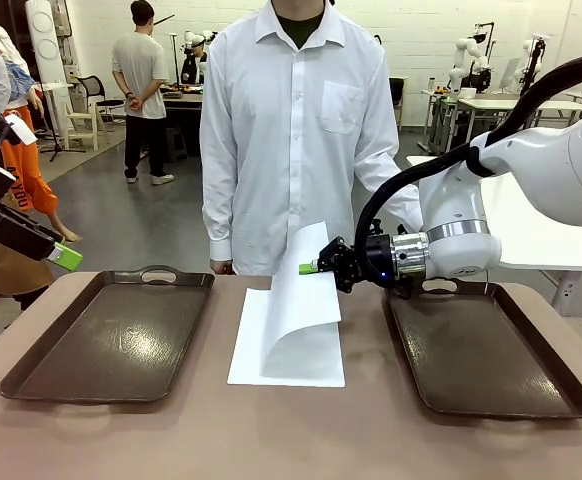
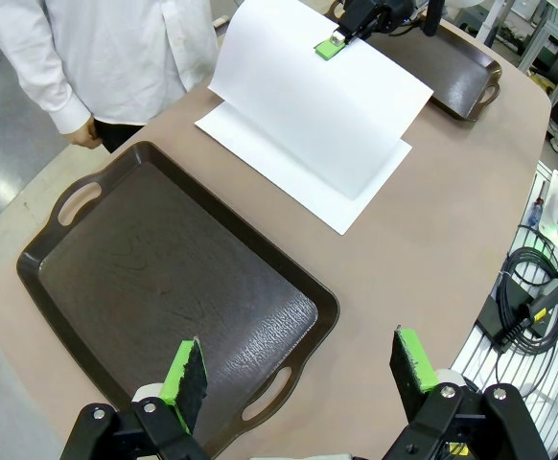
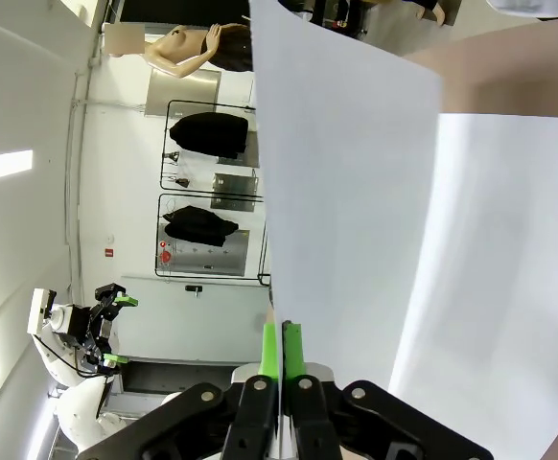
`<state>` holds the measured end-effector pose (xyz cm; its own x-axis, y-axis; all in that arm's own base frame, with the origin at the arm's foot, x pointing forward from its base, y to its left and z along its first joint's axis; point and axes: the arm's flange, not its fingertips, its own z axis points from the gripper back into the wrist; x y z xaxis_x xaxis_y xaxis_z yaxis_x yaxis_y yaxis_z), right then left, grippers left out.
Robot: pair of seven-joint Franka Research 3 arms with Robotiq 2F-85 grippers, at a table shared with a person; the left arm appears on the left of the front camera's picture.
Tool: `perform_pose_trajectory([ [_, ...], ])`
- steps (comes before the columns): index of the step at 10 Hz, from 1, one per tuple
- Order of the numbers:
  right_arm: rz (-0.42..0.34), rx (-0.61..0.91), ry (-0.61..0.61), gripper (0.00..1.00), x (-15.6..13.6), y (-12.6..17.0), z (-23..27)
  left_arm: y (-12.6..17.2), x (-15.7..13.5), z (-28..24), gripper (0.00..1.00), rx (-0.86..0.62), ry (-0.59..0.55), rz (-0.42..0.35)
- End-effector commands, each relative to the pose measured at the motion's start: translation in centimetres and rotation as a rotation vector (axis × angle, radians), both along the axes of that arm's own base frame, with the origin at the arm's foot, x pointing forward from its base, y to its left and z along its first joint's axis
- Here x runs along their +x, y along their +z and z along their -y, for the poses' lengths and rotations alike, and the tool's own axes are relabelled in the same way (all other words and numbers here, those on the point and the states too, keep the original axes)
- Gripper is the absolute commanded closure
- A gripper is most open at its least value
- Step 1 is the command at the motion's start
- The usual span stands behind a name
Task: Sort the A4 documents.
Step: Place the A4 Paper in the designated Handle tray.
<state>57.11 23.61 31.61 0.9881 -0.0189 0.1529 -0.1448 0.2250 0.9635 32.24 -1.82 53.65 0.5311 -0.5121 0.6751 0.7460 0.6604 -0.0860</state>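
White A4 documents point(image 1: 289, 352) lie in a small stack mid-table between two dark brown trays. My right gripper point(image 1: 311, 267) is shut on the right edge of the top sheet point(image 1: 306, 285), which it holds up off the stack so that it curls and hangs. In the right wrist view its green pads point(image 3: 281, 347) pinch that sheet point(image 3: 346, 192) above the stack point(image 3: 509, 278). My left gripper point(image 2: 298, 369) is open and holds nothing above the near end of the left tray point(image 2: 164, 278). One of its fingertips point(image 1: 67, 258) shows at the left edge of the front view.
The left tray point(image 1: 31, 375) and the right tray point(image 1: 571, 400) both hold nothing. A person in a white shirt point(image 1: 291, 120) stands at the far edge, one hand point(image 1: 221, 267) near the table. Cables point(image 2: 533, 287) hang off the table's side.
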Motion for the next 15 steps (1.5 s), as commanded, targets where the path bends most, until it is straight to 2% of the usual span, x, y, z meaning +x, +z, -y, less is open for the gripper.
perform_pose_trajectory([
  [1,0.002,0.008,-0.009,1.0,0.1,0.1,0.0,-0.2,0.1,-0.1,0.0,-0.009,-0.009,0.007],
  [8,0.0,0.0,0.0,0.99,0.0,0.0,0.0,-0.2,0.1,-0.1,0.0,-0.009,-0.009,0.007],
  [9,-0.009,-0.042,-0.032,0.99,-0.8,0.9,1.5,-0.2,0.1,-0.1,0.0,-0.009,-0.009,0.007],
  [11,-0.09,-0.001,0.004,0.99,-2.1,3.1,5.3,-0.2,0.1,-0.1,0.0,-0.009,-0.009,0.007],
  [15,-0.194,-0.076,0.044,0.99,-2.1,5.3,13.3,-0.2,0.1,-0.1,0.0,-0.009,-0.009,0.007],
])
